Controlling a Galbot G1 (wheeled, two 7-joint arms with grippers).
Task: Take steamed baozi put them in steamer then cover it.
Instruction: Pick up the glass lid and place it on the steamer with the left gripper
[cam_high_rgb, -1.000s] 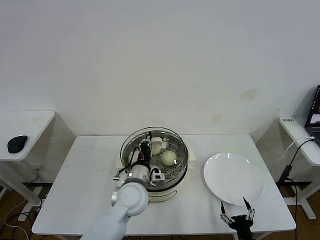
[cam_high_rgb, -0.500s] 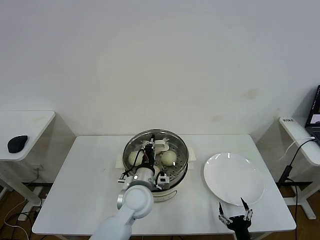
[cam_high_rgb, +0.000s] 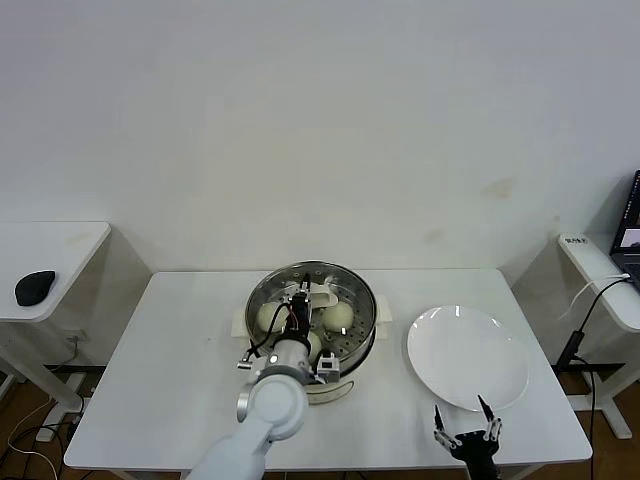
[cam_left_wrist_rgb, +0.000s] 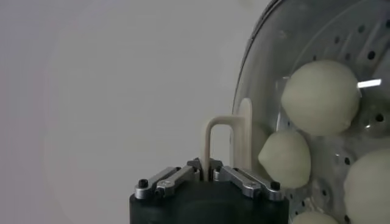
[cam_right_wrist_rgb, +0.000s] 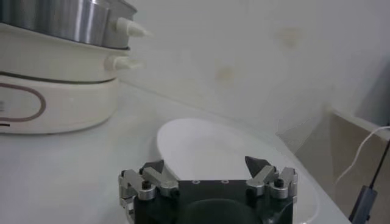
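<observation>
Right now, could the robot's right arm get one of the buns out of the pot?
Probably not. The glass lid, held by the left end effector, is over the steamer, covering the buns. The open right end effector waits by the plate.

Left arm: reaches forward from the near edge, wrist pointing nearly level and away.
Left gripper (cam_high_rgb: 302, 300): fingers pinched together on a thin cream handle, low over the pot.
Right arm: parked at the near right, mostly out of sight.
Right gripper (cam_high_rgb: 466, 432): fingers spread wide, holding nothing.
</observation>
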